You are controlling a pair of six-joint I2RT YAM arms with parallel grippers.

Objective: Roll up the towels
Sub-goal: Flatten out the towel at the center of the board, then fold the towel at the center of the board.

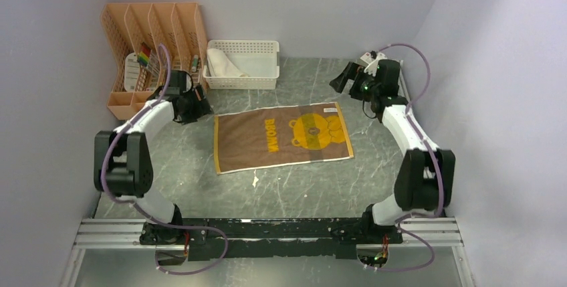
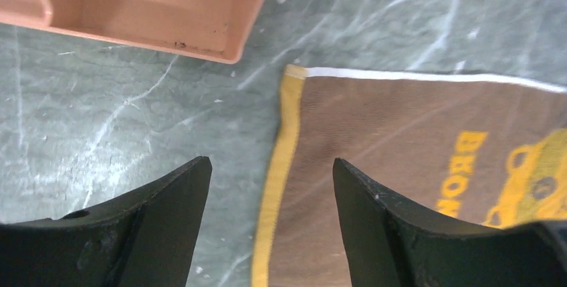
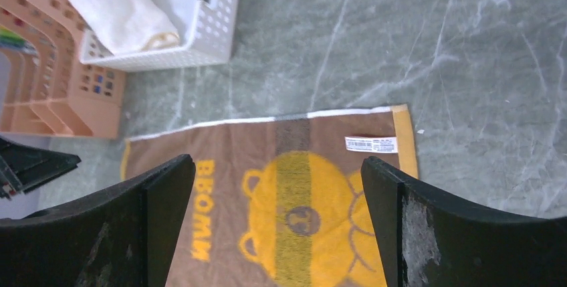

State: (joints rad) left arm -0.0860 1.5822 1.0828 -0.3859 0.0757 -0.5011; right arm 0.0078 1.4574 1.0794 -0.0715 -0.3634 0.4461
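You get only part of the white towel [image 1: 224, 65]. It lies bunched at the left end of the white basket [image 1: 267, 47], whose wall hides its lower side (how tightly it is wound you cannot tell). The left wrist view cuts the brown-and-yellow towel [image 1: 283, 138] off at the right and bottom, and the fingers run out of frame below.

That towel lies spread flat on the grey table [image 1: 301, 186], bear print up, between the two arms.

Your left gripper [image 2: 271, 160] stands wide apart and holds nothing. The towel's yellow left hem shows in the gap, but the tips do not touch the cloth. Your right gripper [image 3: 277, 158] is spread even wider and is also empty, well above the towel.

Your left arm is bent at the elbow, with its wrist near the orange file rack [image 1: 154, 33]. Your right arm reaches to the far right, with its wrist beyond the towel's far corner.
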